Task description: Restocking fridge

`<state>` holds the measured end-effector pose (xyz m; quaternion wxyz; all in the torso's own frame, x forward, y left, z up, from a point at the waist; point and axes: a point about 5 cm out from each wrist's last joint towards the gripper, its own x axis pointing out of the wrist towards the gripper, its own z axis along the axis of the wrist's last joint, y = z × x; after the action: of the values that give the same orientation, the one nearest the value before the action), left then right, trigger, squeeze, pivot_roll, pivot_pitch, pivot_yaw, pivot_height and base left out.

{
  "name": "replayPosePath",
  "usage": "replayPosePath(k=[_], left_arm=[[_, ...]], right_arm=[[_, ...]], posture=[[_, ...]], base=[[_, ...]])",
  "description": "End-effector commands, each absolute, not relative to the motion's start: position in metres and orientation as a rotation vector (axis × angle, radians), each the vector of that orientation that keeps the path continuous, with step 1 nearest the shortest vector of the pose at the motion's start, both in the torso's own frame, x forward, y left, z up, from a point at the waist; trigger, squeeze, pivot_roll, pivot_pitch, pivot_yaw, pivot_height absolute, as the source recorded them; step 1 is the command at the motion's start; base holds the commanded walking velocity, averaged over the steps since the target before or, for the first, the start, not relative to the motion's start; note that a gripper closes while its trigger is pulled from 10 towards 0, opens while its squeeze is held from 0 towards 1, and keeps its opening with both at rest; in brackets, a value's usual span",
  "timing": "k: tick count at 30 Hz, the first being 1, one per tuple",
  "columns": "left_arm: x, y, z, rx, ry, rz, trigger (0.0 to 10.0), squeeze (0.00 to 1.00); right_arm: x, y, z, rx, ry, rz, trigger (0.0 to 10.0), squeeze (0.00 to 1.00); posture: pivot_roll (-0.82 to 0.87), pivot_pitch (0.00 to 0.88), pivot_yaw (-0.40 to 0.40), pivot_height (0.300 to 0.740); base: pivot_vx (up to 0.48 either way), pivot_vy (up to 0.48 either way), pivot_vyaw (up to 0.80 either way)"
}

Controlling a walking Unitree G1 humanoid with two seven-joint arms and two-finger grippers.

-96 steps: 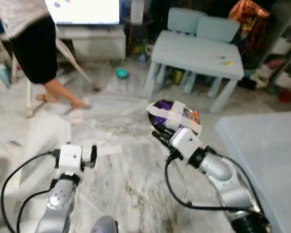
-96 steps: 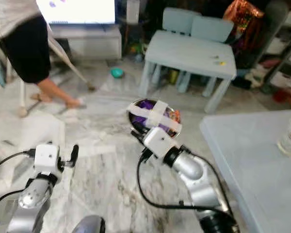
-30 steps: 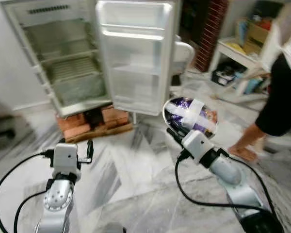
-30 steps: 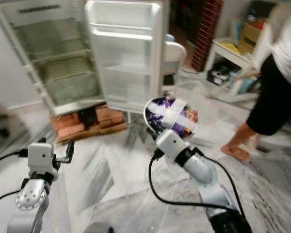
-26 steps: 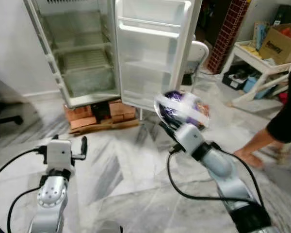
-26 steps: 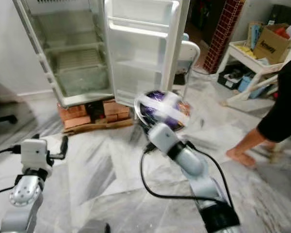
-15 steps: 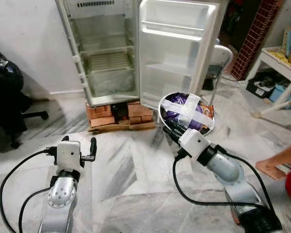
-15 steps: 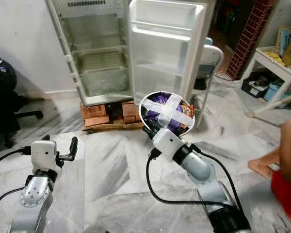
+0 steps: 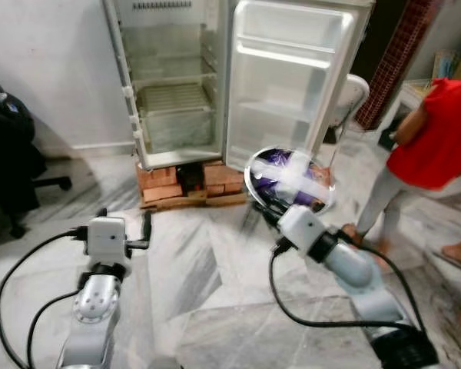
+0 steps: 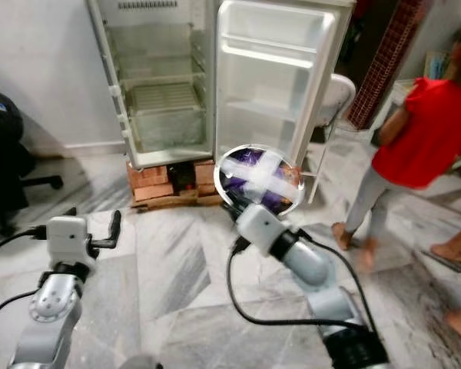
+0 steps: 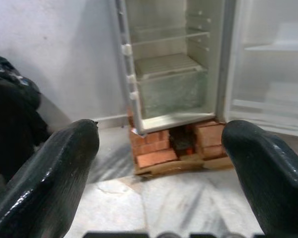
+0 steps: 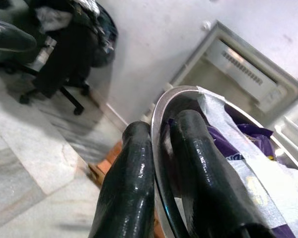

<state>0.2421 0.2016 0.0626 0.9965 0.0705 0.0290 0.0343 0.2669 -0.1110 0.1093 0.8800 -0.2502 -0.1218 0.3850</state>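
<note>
Left eye view: a white fridge (image 9: 173, 84) stands at 12 o'clock with its white door (image 9: 296, 77) swung wide, raised on a stack of red bricks (image 9: 188, 183) over a grey-veined marble floor (image 9: 207, 307). The right gripper (image 9: 263, 201) is held out at 1 o'clock, clenched on the rim of a round metal bowl (image 9: 288, 178) that holds purple packets under crossed strips of white tape. The bowl hangs in the air in front of the open door, well short of the shelves. The left gripper (image 9: 124, 227) is at the lower left, grasping nothing. A person in a red top (image 9: 434, 127) stands at 2 o'clock; a black office chair (image 9: 11, 165) sits at 9 o'clock.

Right eye view: the same layout, the bowl's tape cross facing the camera.

Left wrist view: two black fingers (image 11: 44, 178) are spread wide apart, released, framing the fridge's lower compartment and the bricks.

Right wrist view: the two fingers (image 12: 126, 183) pinch the bowl's thin rim, one either side of it.
</note>
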Motion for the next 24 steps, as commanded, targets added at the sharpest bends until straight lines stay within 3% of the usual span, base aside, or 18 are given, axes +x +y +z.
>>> replayPosePath(k=[1, 7, 24], left_arm=[[0.2429, 0.1916, 0.0630, 0.118, 0.047, 0.041, 10.0, 0.00], [0.2421, 0.1900, 0.0635, 0.111, 0.039, 0.029, 10.0, 0.00], [0.2421, 0.1884, 0.0619, 0.085, 0.048, 0.035, 10.0, 0.00]], right_arm=[[0.2695, -0.1204, 0.1173, -0.555, -0.282, 0.788, 10.0, 0.00], [0.2691, -0.1182, 0.1178, -0.567, -0.290, 0.804, 10.0, 0.00], [0.2694, -0.1225, 0.1185, -0.564, -0.287, 0.792, 10.0, 0.00]], posture=[[0.05, 0.000, -0.051, 0.740], [0.06, 0.000, -0.053, 0.740], [0.05, 0.000, -0.059, 0.740]], base=[[0.345, 0.334, 0.80], [0.423, 0.141, 0.78], [0.446, 0.000, 0.00]])
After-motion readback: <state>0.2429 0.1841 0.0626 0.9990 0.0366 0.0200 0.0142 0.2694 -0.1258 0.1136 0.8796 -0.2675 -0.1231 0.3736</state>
